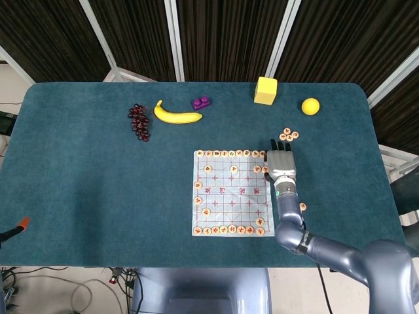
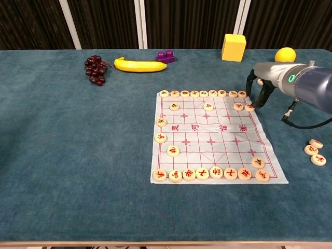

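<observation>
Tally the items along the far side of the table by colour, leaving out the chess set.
Yellow: 3 (curved yellow banana, yellow foam cube, round yellow lemon)
Purple: 1 (purple plastic toy brick)
Dark red: 1 (bunch of dark red grapes)
Total: 5

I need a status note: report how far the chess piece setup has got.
Done: pieces fill the far end row of the chess board and most of the near one. In hand: the right hand hovers fingers-forward over the pieces at the far right corner; whether it pinches one cannot be told. Left: loose pieces lie off the board.
</observation>
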You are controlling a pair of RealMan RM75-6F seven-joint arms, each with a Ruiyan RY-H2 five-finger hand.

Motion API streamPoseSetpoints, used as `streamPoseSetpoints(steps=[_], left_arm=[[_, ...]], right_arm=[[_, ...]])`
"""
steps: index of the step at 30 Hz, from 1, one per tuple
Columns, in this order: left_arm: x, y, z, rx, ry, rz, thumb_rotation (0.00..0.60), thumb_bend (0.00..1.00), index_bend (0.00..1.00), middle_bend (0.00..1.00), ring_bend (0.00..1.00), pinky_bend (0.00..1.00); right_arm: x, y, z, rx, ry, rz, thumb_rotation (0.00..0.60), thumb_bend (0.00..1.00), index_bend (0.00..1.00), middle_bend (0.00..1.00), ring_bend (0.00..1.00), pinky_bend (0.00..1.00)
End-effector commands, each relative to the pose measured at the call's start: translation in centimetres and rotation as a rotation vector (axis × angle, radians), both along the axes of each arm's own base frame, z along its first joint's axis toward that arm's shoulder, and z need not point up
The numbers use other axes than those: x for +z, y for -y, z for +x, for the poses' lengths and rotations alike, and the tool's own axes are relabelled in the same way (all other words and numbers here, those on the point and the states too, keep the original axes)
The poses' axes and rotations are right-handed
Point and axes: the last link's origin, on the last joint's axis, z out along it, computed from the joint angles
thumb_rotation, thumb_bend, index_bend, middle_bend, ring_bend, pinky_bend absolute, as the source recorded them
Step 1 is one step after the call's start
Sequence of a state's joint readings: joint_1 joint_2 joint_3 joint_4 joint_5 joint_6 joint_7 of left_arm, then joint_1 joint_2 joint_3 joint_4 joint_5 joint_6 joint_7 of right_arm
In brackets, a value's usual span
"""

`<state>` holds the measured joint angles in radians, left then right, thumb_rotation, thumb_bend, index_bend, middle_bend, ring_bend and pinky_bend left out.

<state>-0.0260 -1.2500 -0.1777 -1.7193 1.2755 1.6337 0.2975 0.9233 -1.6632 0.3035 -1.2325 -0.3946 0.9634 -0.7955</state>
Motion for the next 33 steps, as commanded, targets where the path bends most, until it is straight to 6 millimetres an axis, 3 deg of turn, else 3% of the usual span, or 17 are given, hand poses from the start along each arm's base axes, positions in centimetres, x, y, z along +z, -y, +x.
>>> streamPoseSetpoints(steps=[1,5,11,16,21,24,33], left_arm=[[-0.1,0.0,0.1,-0.004,0.0,-0.004,0.6,0.04,0.05,0.0,0.0,0.07],[-0.1,0.1,0.1,-0.006,0.004,-0.004,0.6,0.04,0.05,0.0,0.0,0.07],[-0.1,0.3,0.4,-0.014,0.009,-0.007,0.6,0.04,0.05,0.0,0.0,0.07],[0.2,0.5,0.4,-0.006,0.006,0.002,0.6,0.04,0.05,0.0,0.0,0.07],[0.3,0.3,0.3,-0.015,0.021,0.005,0.6,0.04,0.05,0.0,0.0,0.07],[0.3,0.2,0.1,-0.015,0.025,0.003,0.6,0.04,0.05,0.0,0.0,0.06],[0.5,0.1,-0.3,-0.009,0.027,-0.009,0.6,0.04,0.05,0.0,0.0,0.04]], right_arm=[[2.7,-1.2,-0.1,0.02,-0.009,-0.034,0.6,0.41,0.33,0.0,0.0,0.05],[6.3,-4.3,-1.0,0.05,0.048,-0.091,0.6,0.41,0.23,0.0,0.0,0.05],[12.3,-11.4,-5.1,0.193,0.143,-0.315,0.6,0.41,0.17,0.0,0.0,0.05],[14.5,-18.1,-8.9,0.313,0.133,-0.414,0.6,0.41,0.15,0.0,0.0,0.04],[15.0,-23.1,-11.6,0.38,0.066,-0.414,0.6,0.41,0.13,0.0,0.0,0.04],[14.7,-24.6,-12.7,0.338,0.048,-0.367,0.6,0.4,0.08,0.0,0.0,0.04],[14.7,-24.5,-13.5,0.28,-0.012,-0.27,0.6,0.37,0.0,0.0,0.0,0.04]])
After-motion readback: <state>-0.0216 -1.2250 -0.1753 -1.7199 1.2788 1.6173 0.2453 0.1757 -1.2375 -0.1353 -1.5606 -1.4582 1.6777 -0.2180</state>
